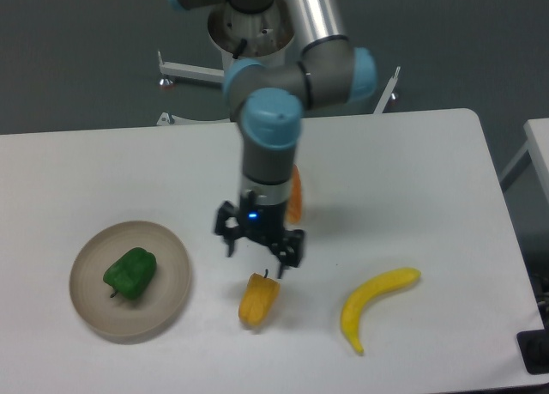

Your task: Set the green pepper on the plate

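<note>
The green pepper (129,274) lies on the beige plate (171,278) at the front left of the table, its stem pointing toward the front. My gripper (258,255) hangs over the middle of the table, well to the right of the plate. Its jaws stand apart and hold nothing. It sits high above and behind the yellow-orange pepper (257,299).
A yellow banana (375,305) lies at the front right. An orange object (295,197) is partly hidden behind the arm's wrist. The table's right edge runs near x 590; the robot base stands at the back centre.
</note>
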Robot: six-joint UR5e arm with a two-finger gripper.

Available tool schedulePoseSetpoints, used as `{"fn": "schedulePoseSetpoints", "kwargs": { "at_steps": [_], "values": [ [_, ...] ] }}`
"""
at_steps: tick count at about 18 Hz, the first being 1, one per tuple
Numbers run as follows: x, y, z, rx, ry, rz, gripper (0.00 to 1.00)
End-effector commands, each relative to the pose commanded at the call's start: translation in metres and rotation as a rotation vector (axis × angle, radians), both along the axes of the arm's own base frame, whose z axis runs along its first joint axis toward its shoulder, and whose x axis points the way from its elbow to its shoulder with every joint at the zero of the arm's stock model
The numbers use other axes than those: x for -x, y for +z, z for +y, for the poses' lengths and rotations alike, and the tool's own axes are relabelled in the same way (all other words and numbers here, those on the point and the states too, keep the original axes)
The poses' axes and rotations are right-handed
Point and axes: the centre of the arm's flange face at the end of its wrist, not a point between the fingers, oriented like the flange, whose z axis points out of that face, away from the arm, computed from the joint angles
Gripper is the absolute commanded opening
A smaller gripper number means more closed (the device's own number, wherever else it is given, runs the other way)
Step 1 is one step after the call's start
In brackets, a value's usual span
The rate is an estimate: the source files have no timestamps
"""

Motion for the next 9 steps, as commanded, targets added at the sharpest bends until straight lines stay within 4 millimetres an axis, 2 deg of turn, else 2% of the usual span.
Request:
{"fn": "schedulePoseSetpoints", "kwargs": {
  "at_steps": [3,6,9],
  "values": [
    [0.046,0.015,-0.015,0.007,-0.005,0.073,1.0],
    [0.072,0.028,-0.022,0.05,-0.05,0.175,1.0],
    [0.082,0.025,-0.027,0.071,-0.105,0.203,1.0]
  ]
}}
